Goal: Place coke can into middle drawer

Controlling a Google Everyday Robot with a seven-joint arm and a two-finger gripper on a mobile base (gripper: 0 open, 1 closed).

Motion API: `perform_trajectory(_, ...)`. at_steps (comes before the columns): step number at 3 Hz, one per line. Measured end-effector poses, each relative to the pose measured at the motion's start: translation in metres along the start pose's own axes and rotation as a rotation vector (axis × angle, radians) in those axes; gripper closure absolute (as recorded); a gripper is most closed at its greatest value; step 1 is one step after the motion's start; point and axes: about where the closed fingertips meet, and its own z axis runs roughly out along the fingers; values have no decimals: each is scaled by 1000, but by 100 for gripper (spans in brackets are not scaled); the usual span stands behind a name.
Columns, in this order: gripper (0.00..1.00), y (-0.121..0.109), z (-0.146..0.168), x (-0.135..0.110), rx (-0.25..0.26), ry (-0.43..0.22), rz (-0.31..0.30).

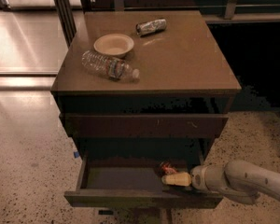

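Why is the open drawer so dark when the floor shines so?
Camera view: light glares off the polished floor and sheens the cabinet top; the middle drawer lies in the cabinet's shadow, so the coke can by the pincer, at the drawer's right end, shows dimly.
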Motion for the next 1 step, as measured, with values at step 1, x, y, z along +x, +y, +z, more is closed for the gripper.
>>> perform_trajectory(1, 0, 0, 0, 0, 0, 0, 0)
